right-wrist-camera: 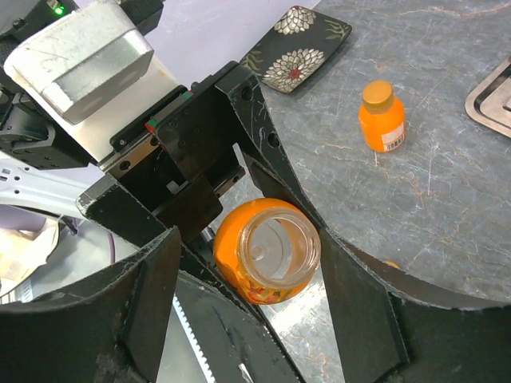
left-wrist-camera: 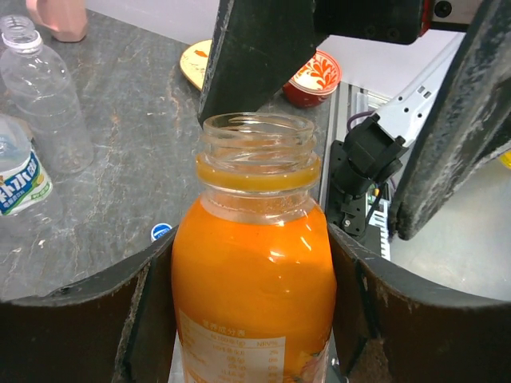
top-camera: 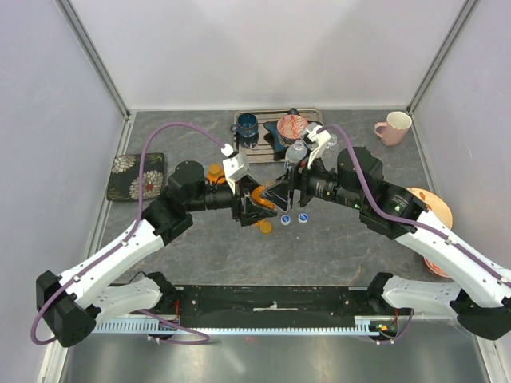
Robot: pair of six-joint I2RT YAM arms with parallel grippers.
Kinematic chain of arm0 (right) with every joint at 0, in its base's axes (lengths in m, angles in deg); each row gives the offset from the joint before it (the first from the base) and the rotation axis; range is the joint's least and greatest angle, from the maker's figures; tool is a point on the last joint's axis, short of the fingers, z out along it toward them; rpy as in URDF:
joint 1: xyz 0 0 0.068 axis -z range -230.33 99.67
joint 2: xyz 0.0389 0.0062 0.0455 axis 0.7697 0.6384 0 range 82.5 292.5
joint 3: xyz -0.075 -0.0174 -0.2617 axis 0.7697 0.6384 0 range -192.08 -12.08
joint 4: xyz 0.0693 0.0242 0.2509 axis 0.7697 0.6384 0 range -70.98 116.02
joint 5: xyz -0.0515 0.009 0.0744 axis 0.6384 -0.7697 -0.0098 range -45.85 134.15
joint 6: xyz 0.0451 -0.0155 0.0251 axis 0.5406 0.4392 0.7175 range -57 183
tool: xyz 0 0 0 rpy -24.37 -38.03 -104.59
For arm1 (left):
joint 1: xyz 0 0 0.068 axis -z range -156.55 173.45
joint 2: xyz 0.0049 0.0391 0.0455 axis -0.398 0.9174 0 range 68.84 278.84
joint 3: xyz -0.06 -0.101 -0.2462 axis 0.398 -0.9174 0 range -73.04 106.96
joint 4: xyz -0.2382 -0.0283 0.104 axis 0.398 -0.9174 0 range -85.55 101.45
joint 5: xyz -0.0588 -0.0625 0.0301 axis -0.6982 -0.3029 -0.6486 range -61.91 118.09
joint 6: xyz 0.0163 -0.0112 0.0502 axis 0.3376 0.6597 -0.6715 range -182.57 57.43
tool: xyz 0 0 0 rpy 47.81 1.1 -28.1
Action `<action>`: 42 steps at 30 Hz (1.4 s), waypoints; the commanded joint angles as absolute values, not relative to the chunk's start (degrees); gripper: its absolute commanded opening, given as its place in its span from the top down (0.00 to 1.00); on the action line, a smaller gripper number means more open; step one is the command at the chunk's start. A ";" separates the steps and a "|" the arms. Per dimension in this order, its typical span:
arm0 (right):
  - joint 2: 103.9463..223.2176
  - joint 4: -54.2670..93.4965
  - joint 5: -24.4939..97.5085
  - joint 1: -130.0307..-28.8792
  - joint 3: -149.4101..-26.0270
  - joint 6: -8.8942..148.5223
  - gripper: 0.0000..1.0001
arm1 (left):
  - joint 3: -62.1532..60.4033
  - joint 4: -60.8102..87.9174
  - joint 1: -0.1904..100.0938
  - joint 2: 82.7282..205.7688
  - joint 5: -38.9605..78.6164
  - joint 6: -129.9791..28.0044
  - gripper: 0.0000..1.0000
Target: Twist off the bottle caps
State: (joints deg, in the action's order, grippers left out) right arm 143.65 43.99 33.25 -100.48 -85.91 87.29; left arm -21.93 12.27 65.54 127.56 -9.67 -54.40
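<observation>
My left gripper (top-camera: 254,201) (left-wrist-camera: 251,267) is shut on a short orange-liquid bottle (top-camera: 261,197) (left-wrist-camera: 251,279). The bottle's neck (left-wrist-camera: 257,148) is open, with no cap on it. My right gripper (top-camera: 289,185) (right-wrist-camera: 249,243) is open and empty. Its fingers stand wide on either side of the bottle's mouth (right-wrist-camera: 275,247) without touching it. An orange cap (top-camera: 264,227) and two blue caps (top-camera: 285,219) (top-camera: 303,217) lie on the table. A second orange bottle (top-camera: 215,171) (right-wrist-camera: 382,118) stands capped. A clear bottle (left-wrist-camera: 44,96) and a labelled one (left-wrist-camera: 17,179) stand uncapped.
A metal tray (top-camera: 267,117) at the back holds a blue mug (top-camera: 247,124) and a red patterned bowl (top-camera: 292,126). A pink mug (top-camera: 394,126) stands back right. A floral black dish (top-camera: 136,175) lies at left and an orange plate (top-camera: 437,209) at right.
</observation>
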 commanded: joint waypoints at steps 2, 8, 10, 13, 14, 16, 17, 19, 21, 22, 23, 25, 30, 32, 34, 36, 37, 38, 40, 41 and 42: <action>144.37 43.01 32.46 -100.60 -86.18 87.26 0.27 | -18.99 14.00 65.46 127.03 -6.98 -56.15 0.87; 145.17 42.14 32.37 -100.69 -85.74 87.52 0.42 | -18.99 14.44 65.46 126.41 -7.68 -55.80 0.87; 145.34 41.79 32.37 -100.60 -85.30 87.87 0.54 | -19.17 14.61 65.46 126.24 -7.68 -55.80 0.87; 145.69 41.43 31.49 -100.69 -85.30 88.14 0.64 | -19.43 14.53 65.46 125.80 -6.90 -55.80 0.87; 145.78 41.34 31.23 -100.60 -85.12 88.14 0.67 | -19.52 14.61 65.46 125.62 -6.72 -55.89 0.87; 145.78 41.34 30.97 -100.60 -85.12 88.05 0.81 | -19.61 14.61 65.46 125.36 -5.93 -56.06 0.87; 145.78 41.43 31.05 -100.60 -85.03 87.96 0.87 | -19.61 14.44 65.46 125.18 -5.58 -56.24 0.87; 145.52 41.43 31.58 -100.60 -85.03 87.87 1.00 | -19.87 14.18 65.46 124.92 -4.00 -56.50 0.84; 145.08 41.43 32.28 -100.60 -85.21 87.52 1.00 | -20.13 13.74 65.46 124.57 -2.42 -56.85 0.76; 144.91 41.61 32.46 -100.60 -85.38 87.43 1.00 | -20.22 13.13 65.46 124.57 -0.67 -56.85 0.74; 144.90 41.69 32.81 -100.60 -85.91 87.17 1.00 | -20.22 12.86 65.46 124.57 -0.04 -56.94 0.67; 144.55 42.04 33.51 -100.60 -86.44 86.82 1.00 | -20.13 11.90 65.46 124.48 1.80 -56.86 0.48; 144.73 42.49 34.22 -100.60 -88.55 86.47 1.00 | -20.66 11.80 65.46 123.78 5.23 -55.89 0.28; 144.82 42.57 34.48 -100.60 -89.07 86.38 1.00 | -20.84 10.32 65.46 123.34 6.03 -55.54 0.14; 144.73 42.57 35.00 -100.69 -89.34 86.38 1.00 | -20.92 10.04 65.46 123.16 6.82 -55.27 0.01; 144.55 42.66 35.80 -100.60 -89.60 86.29 1.00 | -21.10 9.52 65.46 122.98 7.69 -55.01 0.01; 144.46 42.66 36.15 -100.60 -89.78 86.29 1.00 | -21.10 9.34 65.46 122.81 8.05 -54.83 0.01; 144.38 42.75 36.67 -100.60 -89.95 86.20 1.00 | -21.27 9.17 65.46 122.72 8.49 -54.75 0.01; 144.11 42.84 37.64 -100.60 -90.30 86.12 1.00 | -21.45 8.81 65.46 122.63 9.54 -54.31 0.01; 143.94 43.01 38.34 -100.51 -90.57 86.03 1.00 | -21.71 8.64 65.46 122.37 9.98 -54.22 0.01; 143.76 43.19 39.65 -100.60 -90.83 85.59 1.00 | -21.98 8.29 65.46 122.11 11.03 -54.04 0.01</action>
